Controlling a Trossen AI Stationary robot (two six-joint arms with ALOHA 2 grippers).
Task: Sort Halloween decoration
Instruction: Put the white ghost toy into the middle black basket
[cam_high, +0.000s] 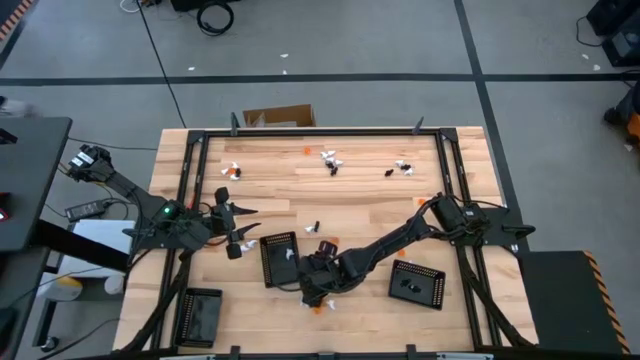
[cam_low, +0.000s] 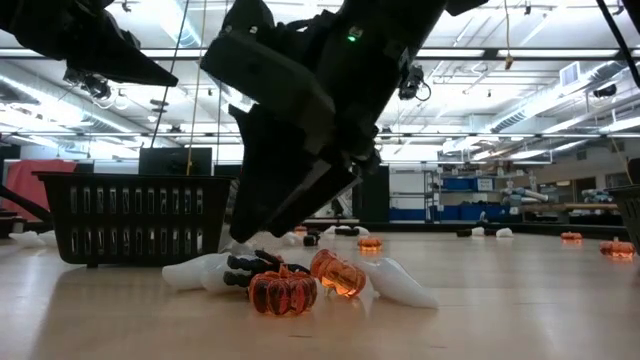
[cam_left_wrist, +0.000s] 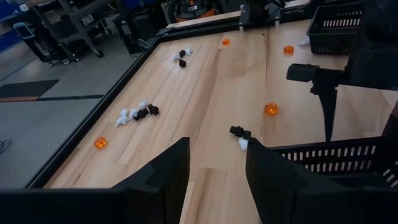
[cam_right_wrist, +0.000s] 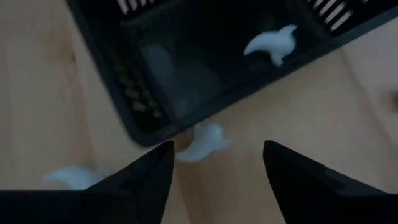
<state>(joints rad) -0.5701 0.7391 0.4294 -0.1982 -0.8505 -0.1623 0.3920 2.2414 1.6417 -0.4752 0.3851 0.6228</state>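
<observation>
The right gripper (cam_high: 318, 293) hangs low over the front middle of the surface (cam_high: 370, 200), fingers (cam_right_wrist: 143, 177) apart, above a white piece (cam_right_wrist: 202, 142) lying just outside a black tray (cam_high: 279, 258) that holds another white piece (cam_right_wrist: 272, 42). Orange pumpkins (cam_low: 283, 291), white and black pieces cluster beneath it. The left gripper (cam_high: 238, 226) waits at the left, fingers (cam_left_wrist: 168, 171) apart. More pieces (cam_high: 331, 160) lie scattered toward the far edge.
</observation>
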